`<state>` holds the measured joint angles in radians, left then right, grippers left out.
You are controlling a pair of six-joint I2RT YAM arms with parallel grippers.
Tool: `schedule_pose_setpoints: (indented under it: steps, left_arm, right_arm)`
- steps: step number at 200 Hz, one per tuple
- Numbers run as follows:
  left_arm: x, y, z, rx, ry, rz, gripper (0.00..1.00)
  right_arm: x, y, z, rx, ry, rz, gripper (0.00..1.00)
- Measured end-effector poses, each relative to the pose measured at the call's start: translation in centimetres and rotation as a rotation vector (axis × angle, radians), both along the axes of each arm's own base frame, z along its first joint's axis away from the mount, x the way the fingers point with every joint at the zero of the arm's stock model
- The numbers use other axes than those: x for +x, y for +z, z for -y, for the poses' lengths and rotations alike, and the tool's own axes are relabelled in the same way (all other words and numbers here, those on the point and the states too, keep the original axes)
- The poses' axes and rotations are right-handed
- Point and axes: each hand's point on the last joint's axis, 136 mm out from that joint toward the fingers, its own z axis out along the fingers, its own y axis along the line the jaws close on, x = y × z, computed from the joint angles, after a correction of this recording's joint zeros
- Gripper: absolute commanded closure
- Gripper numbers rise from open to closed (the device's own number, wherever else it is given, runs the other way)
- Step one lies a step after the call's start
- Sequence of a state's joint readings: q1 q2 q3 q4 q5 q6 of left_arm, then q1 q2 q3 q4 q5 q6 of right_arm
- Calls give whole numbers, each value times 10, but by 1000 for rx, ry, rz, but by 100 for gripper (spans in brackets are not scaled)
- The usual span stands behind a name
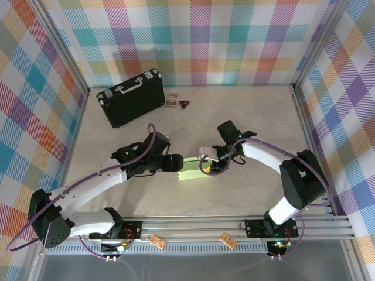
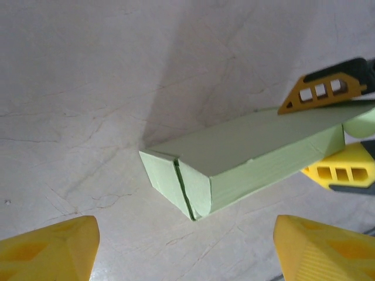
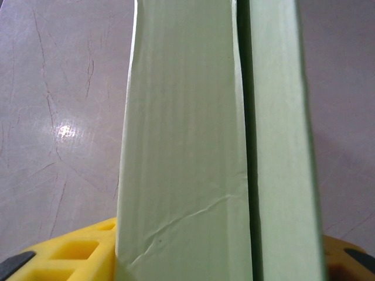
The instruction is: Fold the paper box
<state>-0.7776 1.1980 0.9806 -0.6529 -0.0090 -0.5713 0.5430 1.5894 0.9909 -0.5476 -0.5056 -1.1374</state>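
Holding folded paper box (image 1: 191, 170) at centre of table (image 1: 252, 114).
Right gripper (image 1: 206, 156) pinched its right end; left gripper (image 1: 175, 163) stood spread, clear of left end. Thin card judged light, crushable; grip by edges.

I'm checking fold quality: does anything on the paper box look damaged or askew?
Yes. The paper box has a diagonal crease across its broad face in the right wrist view, and its end flaps meet with a dark open seam, not flush.
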Motion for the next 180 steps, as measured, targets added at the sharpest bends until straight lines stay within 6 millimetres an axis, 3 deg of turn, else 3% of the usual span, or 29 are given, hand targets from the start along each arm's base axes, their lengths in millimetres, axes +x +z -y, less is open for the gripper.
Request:
schedule_pose_setpoints:
  steps: [50, 84, 139, 180]
  left_arm:
    - [31, 9, -5, -98, 155, 11, 15]
    - [45, -1, -1, -132, 194, -34, 26]
    - [32, -34, 4, -141, 166, -122, 30]
    - [24, -37, 1, -147, 157, -134, 30]
  right_arm:
    - [0, 0, 0, 0, 0, 0, 53]
    - [0, 0, 0, 0, 0, 0, 53]
    - [0, 0, 0, 0, 0, -1, 53]
    - [0, 0, 0, 1, 1, -2, 53]
